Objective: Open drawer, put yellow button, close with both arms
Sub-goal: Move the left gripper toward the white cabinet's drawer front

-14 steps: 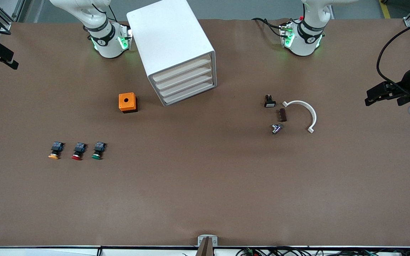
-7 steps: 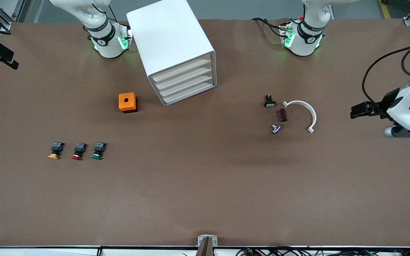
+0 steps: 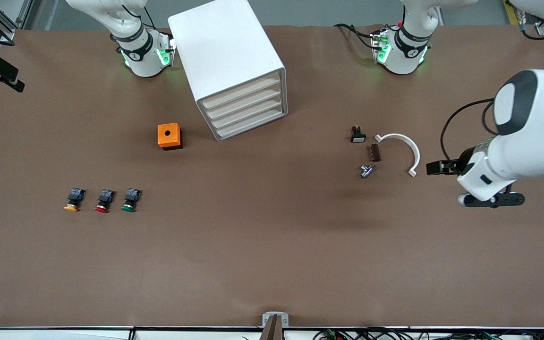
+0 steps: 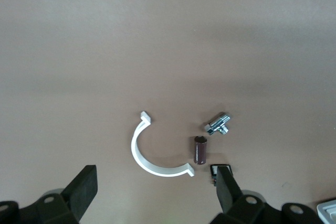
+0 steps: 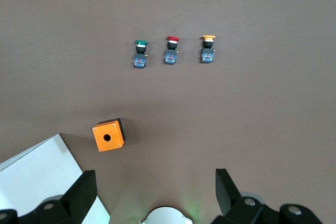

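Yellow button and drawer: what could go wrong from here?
1. The yellow button lies in a tight row beside the red button and green button; a wrong pick or a knock looks possible.
2. All four drawers in the cabinet look alike and shut; the wrong one could get pulled.
3. The left gripper, open, hangs well above the white arc clip but may clip it if it goes lower.

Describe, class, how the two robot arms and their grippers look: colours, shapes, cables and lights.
Both arms are glossy white with rounded joints and black bands; the bases glow green. A black cable loops along the left arm. The left gripper and right gripper have black, blocky fingers.
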Available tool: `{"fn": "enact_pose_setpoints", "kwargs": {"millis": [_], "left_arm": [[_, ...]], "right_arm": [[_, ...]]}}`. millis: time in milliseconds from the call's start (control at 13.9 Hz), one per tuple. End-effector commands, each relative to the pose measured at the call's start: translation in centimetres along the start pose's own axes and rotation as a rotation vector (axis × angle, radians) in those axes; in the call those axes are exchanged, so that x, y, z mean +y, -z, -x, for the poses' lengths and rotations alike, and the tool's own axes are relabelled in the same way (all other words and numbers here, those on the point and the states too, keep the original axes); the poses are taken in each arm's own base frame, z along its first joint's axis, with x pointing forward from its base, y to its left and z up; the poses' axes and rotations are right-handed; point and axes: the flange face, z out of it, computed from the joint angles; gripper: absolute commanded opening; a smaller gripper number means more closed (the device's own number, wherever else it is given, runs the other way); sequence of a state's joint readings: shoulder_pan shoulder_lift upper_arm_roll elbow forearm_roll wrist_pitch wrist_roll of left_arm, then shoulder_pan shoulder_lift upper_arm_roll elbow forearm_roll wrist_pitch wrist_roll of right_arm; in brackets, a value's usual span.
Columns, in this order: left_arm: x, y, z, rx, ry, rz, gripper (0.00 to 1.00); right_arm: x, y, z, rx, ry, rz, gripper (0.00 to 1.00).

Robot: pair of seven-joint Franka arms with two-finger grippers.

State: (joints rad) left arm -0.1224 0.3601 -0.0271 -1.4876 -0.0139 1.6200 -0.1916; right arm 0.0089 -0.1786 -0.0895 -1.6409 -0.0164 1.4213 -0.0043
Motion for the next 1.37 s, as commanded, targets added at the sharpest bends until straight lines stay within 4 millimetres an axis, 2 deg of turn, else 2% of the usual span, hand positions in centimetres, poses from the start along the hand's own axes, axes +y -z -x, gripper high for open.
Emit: {"fn": "enact_pose_setpoints", "kwargs": {"millis": [0,216,433,649,793,865,937,1153,1298], "left_arm": [[1.8,-1.5,-0.7,-0.012,0.05,-0.028,1.0],[5.2,-2.6,0.3,-0.057,0.158,-0.047,1.0],[9.4,-3.0,2.0,-0.089,0.28,-0.081,1.0],[13.4,-4.9,2.8,-0.239,0.476,0.054,1.0],[14.7,-5.0,2.5,-0.311,0.63,0.109,1.0],[16.0,-5.5,2.9,-0.359,0.698,0.112,1.0],[17.5,-6.2,3.4,-0.405,0.762,0.112,1.0],[19.3,-9.6,3.4,-0.558,1.026,0.042,1.0],[21.0,-10.7,2.3,-0.6,1.153,0.016,1.0]], "right_arm": [[0.2,0.6,0.6,0.006,0.005,0.003,1.0],[0.2,0.6,0.6,0.006,0.005,0.003,1.0],[0.4,0.6,0.6,0.006,0.002,0.002,1.0],[0.4,0.6,0.6,0.006,0.002,0.002,1.0],[0.4,0.6,0.6,0.006,0.002,0.002,1.0],[0.3,0.6,0.6,0.006,0.004,0.002,1.0],[0.4,0.6,0.6,0.006,0.002,0.002,1.0],[0.4,0.6,0.6,0.006,0.002,0.002,1.0],[0.4,0.6,0.6,0.007,0.002,0.002,1.0]]}}
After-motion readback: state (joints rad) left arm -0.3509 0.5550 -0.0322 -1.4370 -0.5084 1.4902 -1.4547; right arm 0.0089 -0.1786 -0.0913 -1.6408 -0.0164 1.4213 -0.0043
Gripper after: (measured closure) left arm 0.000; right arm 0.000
